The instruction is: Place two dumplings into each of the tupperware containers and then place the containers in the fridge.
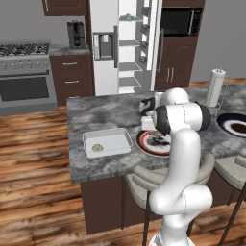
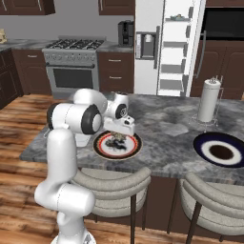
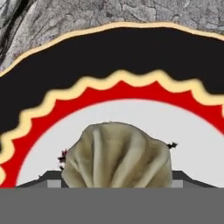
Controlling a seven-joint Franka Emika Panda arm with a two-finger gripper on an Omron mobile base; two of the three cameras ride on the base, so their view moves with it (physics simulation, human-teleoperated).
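The dumpling (image 3: 116, 155) looks soft and light; pinch its pleated sides gently. The gripper (image 3: 116, 186) straddles it, its closure unclear.

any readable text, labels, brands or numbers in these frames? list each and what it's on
None: no legible word, number or brand in any view.
Plate: scalloped red, black and cream bands, decoration only, no lettering.
Dumpling and tupperware container: unmarked.
Fridge dispenser recess: no readable label.
Coffee maker and stove: any markings too small to tell.
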